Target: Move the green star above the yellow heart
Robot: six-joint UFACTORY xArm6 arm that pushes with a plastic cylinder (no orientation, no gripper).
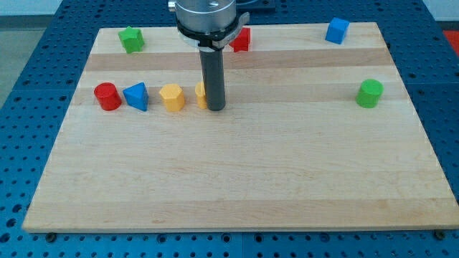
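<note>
my tip (216,108) has no jaws, it's just a rod parked upper middle, touching or covering a yellow block (201,94), probably the yellow heart. green star (131,39) sits way off at upper left. risk: shoving the heart out of place when i pull away, or clipping the yellow hexagon-ish block (172,97) beside it.

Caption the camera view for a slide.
My tip rests beside a yellow block, far from the green star.
</note>
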